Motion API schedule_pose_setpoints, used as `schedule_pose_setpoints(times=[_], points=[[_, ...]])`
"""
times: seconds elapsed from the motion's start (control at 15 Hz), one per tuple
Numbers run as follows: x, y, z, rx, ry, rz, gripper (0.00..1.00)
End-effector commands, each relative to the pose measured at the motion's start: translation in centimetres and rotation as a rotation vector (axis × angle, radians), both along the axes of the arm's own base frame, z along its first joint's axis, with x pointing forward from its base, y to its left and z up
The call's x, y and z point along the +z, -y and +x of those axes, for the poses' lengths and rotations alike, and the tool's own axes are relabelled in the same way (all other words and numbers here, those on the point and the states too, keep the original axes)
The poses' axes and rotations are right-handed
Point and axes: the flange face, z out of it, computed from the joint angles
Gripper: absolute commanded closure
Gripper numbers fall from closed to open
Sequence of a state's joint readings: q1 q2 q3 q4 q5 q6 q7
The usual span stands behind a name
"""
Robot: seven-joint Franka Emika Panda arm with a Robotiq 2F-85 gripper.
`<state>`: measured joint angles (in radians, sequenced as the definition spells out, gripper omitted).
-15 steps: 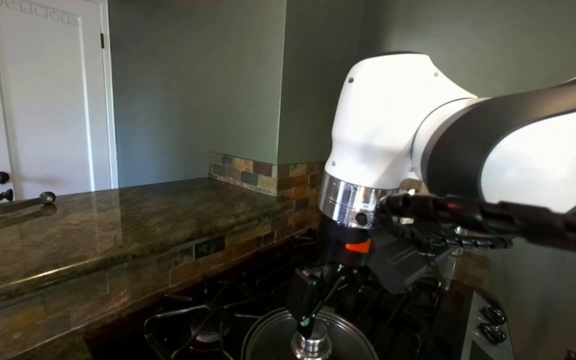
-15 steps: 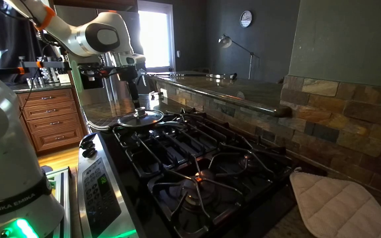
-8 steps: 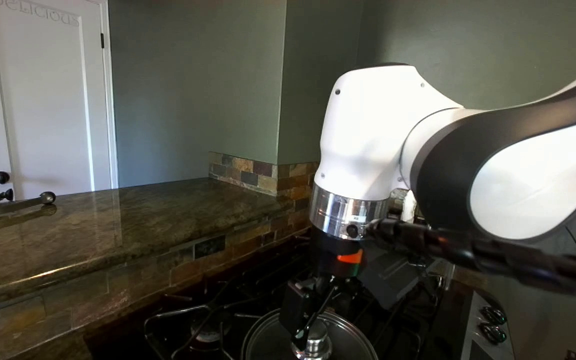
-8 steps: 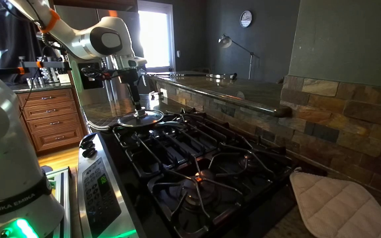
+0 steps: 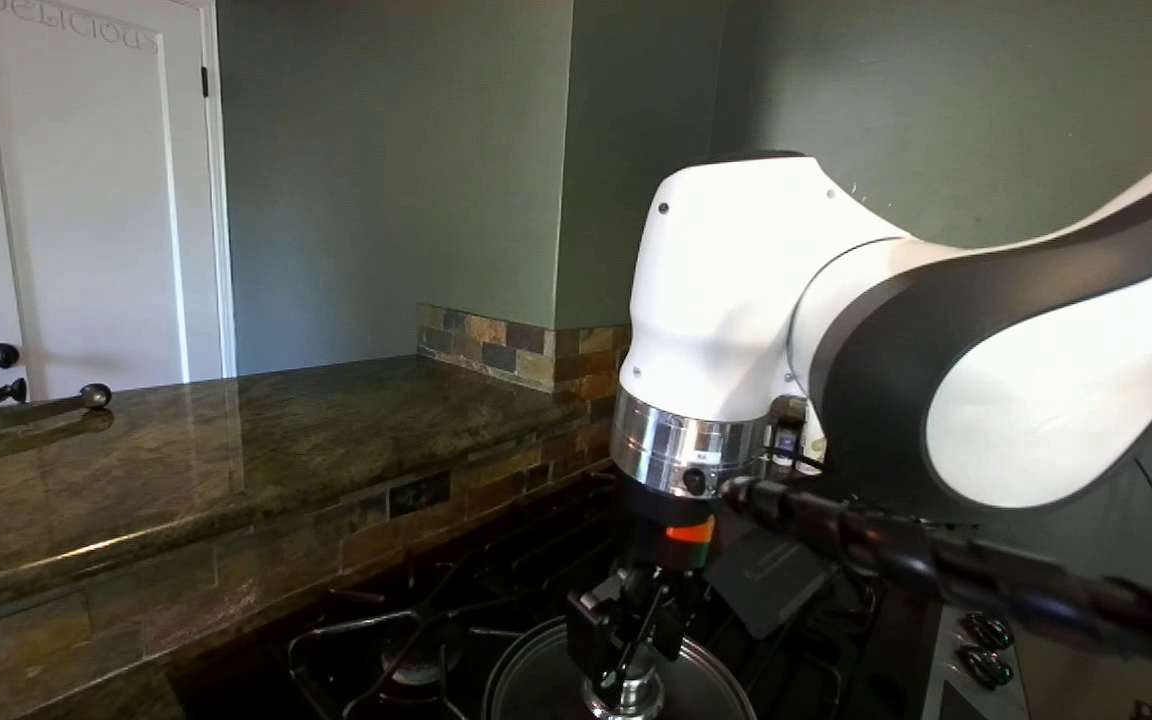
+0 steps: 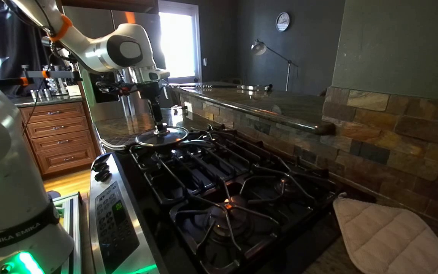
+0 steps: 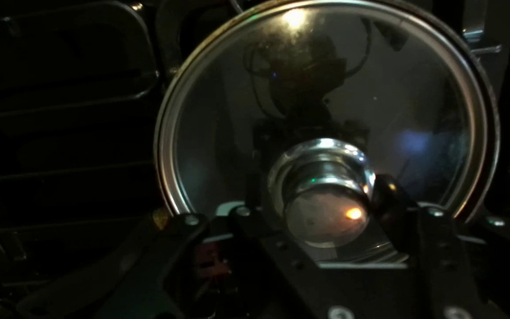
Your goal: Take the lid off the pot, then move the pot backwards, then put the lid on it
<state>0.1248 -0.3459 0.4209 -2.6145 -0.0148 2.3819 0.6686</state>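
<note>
A dim kitchen with grey-green walls (image 5: 386,170). In an exterior view, a black gas stove (image 6: 203,171) fills the middle; to its upper right, a polished stone counter (image 6: 299,104) tops slate-like tiles (image 6: 375,127), with wooden drawers (image 6: 60,142) at left and a quilted pad (image 6: 394,236) at lower right. The glass lid (image 6: 162,140) lies flat at the stove's far end, left of centre. The hand (image 6: 160,126) has fingers (image 7: 395,212) either side of the lid's knob (image 7: 326,217); whether they grip it cannot be told. "FRANKA EMIKA" marks the robot's base (image 6: 13,213), lower left; in an exterior view, "DELICIOUS" tops a white door (image 5: 86,220), upper left.
</note>
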Motion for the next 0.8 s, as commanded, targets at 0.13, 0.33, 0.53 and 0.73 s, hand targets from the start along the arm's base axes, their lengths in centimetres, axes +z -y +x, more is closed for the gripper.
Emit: schedule_pose_setpoints(times=[0.13,0.33,0.53,0.73], points=[[-0.34,-0.34,0.46,-0.013,0.039,0.015,0.00],[-0.55,-0.21,0.41,-0.011,0.034,0.013,0.28],[-0.67,-0.10,0.33,-0.011,0.032,0.013,0.45],[-0.71,-0.01,0.33,-0.012,0.032,0.013,0.67]])
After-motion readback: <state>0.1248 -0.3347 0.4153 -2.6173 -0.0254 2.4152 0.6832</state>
